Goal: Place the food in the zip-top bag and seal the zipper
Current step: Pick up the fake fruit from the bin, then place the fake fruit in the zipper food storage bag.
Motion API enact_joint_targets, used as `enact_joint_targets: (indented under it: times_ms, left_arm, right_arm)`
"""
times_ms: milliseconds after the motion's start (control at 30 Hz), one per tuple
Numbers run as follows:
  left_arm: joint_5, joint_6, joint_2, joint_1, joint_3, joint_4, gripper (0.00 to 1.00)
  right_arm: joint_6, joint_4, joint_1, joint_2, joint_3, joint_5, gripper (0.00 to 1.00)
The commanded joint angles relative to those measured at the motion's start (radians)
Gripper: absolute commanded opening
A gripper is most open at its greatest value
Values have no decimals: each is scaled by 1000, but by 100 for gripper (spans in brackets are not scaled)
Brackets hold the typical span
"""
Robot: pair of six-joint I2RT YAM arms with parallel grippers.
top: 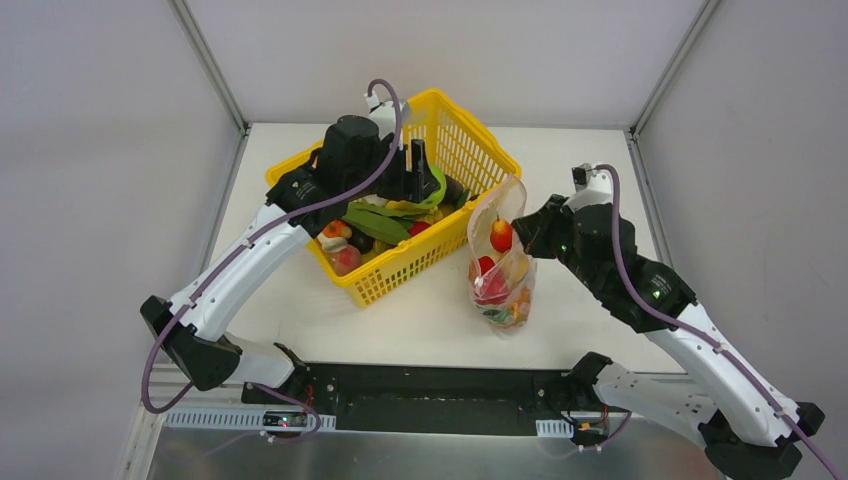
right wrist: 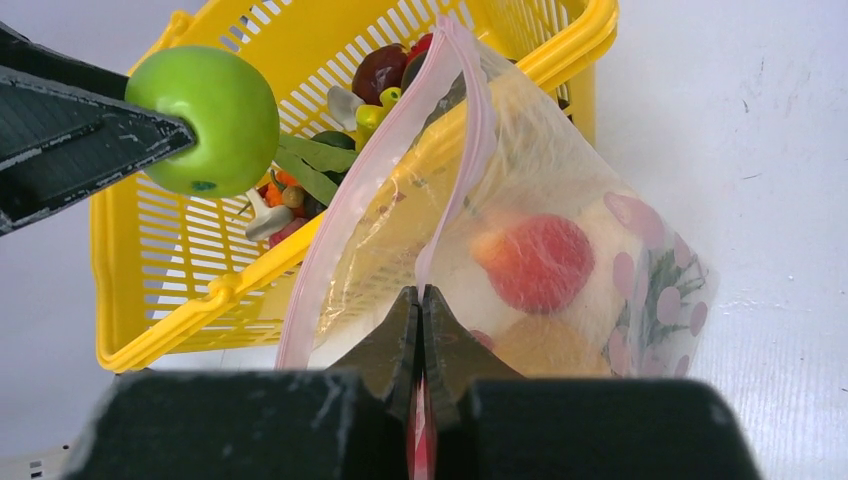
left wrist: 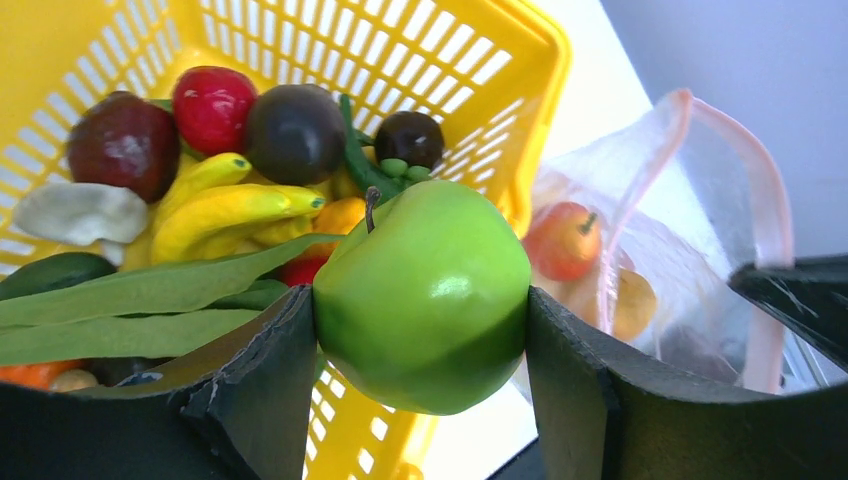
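Observation:
My left gripper [left wrist: 422,312] is shut on a green apple [left wrist: 425,290] and holds it above the right side of the yellow basket [left wrist: 400,40], near the bag's mouth. The apple also shows in the right wrist view [right wrist: 210,120]. The clear zip-top bag [top: 505,275] stands upright right of the basket, its mouth open, with red and orange food [right wrist: 535,262] inside. My right gripper [right wrist: 421,300] is shut on the pinkish-red zipper [right wrist: 470,110] at the bag's near edge and holds it up. More food [left wrist: 225,205] fills the basket.
The basket [top: 400,275] stands at the table's middle back, touching or nearly touching the bag. It holds a dark avocado [left wrist: 295,130], a red fruit [left wrist: 213,105], a white radish [left wrist: 80,212] and long green leaves [left wrist: 150,290]. Grey walls enclose the white table [top: 420,325].

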Motion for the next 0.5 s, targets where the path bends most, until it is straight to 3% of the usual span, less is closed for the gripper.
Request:
enact_joint_targets:
  times_ms: [0, 167, 467]
  left_arm:
    - [170, -1, -53, 5, -30, 115, 36]
    - [373, -22, -83, -28, -41, 231, 36]
    - [537, -20, -34, -153, -50, 388, 36]
  right_arm:
    - [-5, 60, 2, -23, 1, 17, 0]
    - [2, 79, 1, -36, -14, 23, 0]
    - [9, 91, 2, -30, -13, 14, 0]
